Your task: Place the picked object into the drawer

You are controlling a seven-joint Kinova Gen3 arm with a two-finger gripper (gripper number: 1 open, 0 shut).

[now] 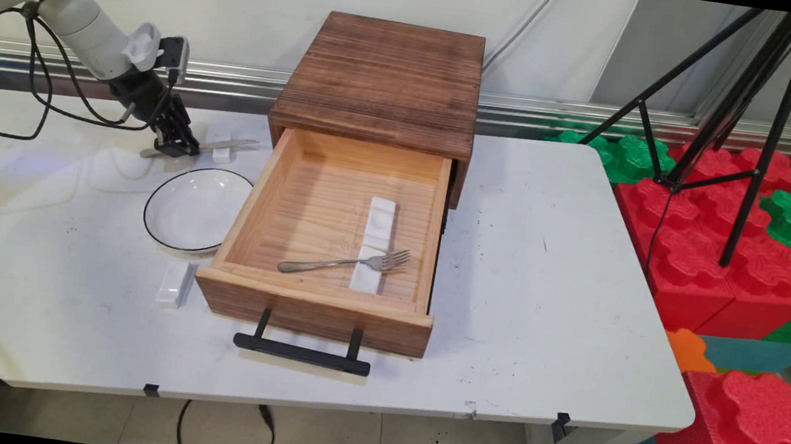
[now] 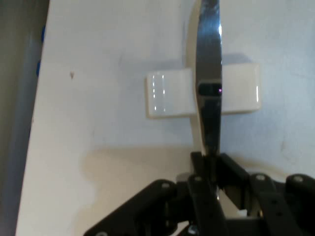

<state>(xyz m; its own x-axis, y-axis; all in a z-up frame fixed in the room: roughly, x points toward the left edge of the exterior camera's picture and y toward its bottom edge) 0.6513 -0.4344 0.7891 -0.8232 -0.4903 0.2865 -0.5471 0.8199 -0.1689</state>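
Hand view is showing the jaws closing narrowly partway along a knife (image 2: 208, 73), whose blade is running up the picture and lying across a small white rest (image 2: 170, 93) on the bench (image 2: 98, 172). Main view is placing the gripper (image 1: 177, 145) at the back left of the bench, behind the plate (image 1: 194, 208) and to the left of the wooden box (image 1: 382, 79), with the knife (image 1: 225, 146) pointing toward the box and sitting on the rest (image 1: 222, 154). The drawer (image 1: 319, 303) is standing pulled out, holding a fork (image 1: 346, 263) that is leaning on a longer white rest (image 1: 375, 242); another white block (image 1: 172, 283) is lying just beside the drawer's front left corner. The grip looks to be sitting partway along the knife, so the long blade may be levering down and twisting between the jaws if raised. A pinch this thin on smooth metal could be slipping. The rest might be getting dragged or tipped should the blade be scraping over it. Black cables (image 1: 44, 100) are hanging close to the bench and could be snagging there.
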